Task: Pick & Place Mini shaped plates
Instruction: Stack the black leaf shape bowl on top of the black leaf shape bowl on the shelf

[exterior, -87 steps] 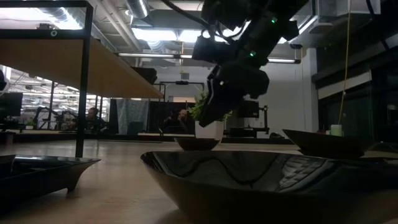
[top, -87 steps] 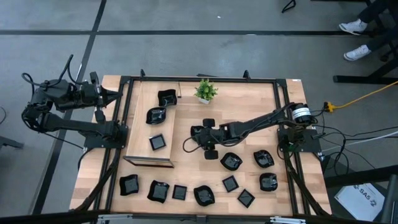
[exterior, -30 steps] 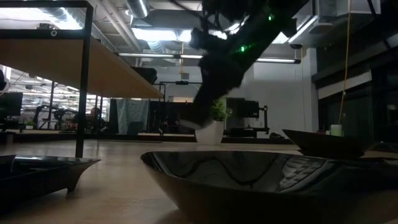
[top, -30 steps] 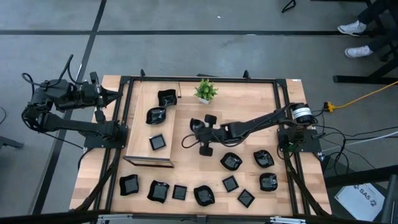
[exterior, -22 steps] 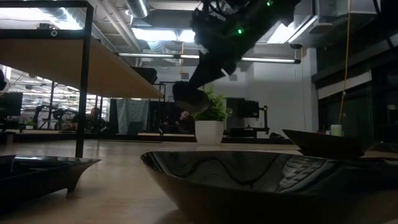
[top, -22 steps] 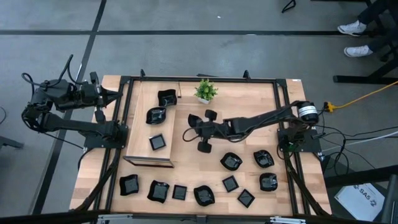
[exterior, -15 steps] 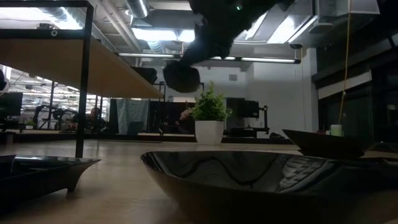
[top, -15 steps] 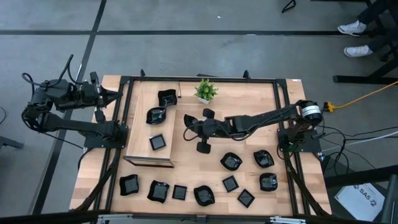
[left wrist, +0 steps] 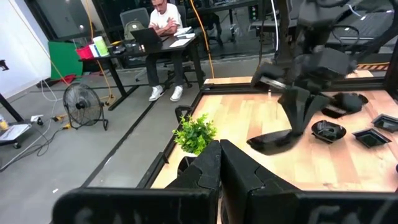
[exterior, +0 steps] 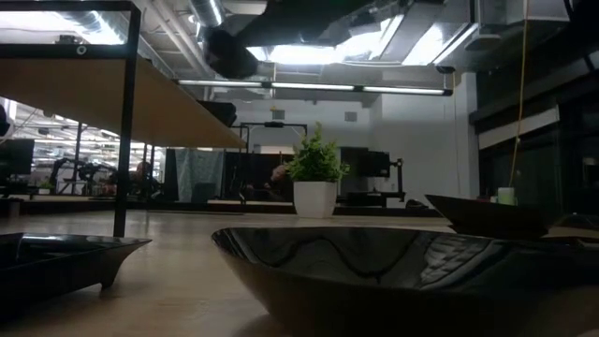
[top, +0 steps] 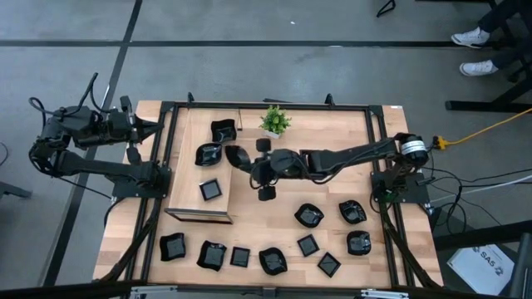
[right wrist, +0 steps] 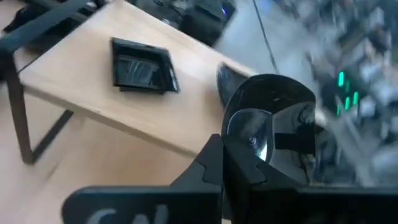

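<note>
My right gripper [top: 252,163] is shut on a rounded black mini plate [top: 237,156], held high over the right edge of the raised wooden platform [top: 187,203]. That plate also shows in the right wrist view [right wrist: 270,124], the left wrist view [left wrist: 273,140] and the low view [exterior: 229,51]. Three plates rest on the platform [top: 222,130] [top: 208,154] [top: 211,190]. Several more lie flat on the table's near part, such as [top: 309,216]. My left gripper [left wrist: 219,158] waits shut, drawn back at the table's left edge [top: 152,130]. My right gripper pinches the rounded plate by its rim [right wrist: 244,148], on the side toward the table's right, between its two fingers. The fingers reach in nearly level from the right. The plate is lifted clear and tipped, its hollow face turned toward the wrist camera.
A small potted plant [top: 273,120] stands at the far middle, just beyond the right arm. A black frame [top: 266,105] runs around the table. Bare wood lies between the platform and the plates at the near right. A person sits at a desk beyond the table [left wrist: 163,15].
My right gripper has risen and gone toward the table's left, up to the platform's edge, carrying the rounded plate. It has rolled, so the plate has tipped. The plate stands much higher than a second ago.
</note>
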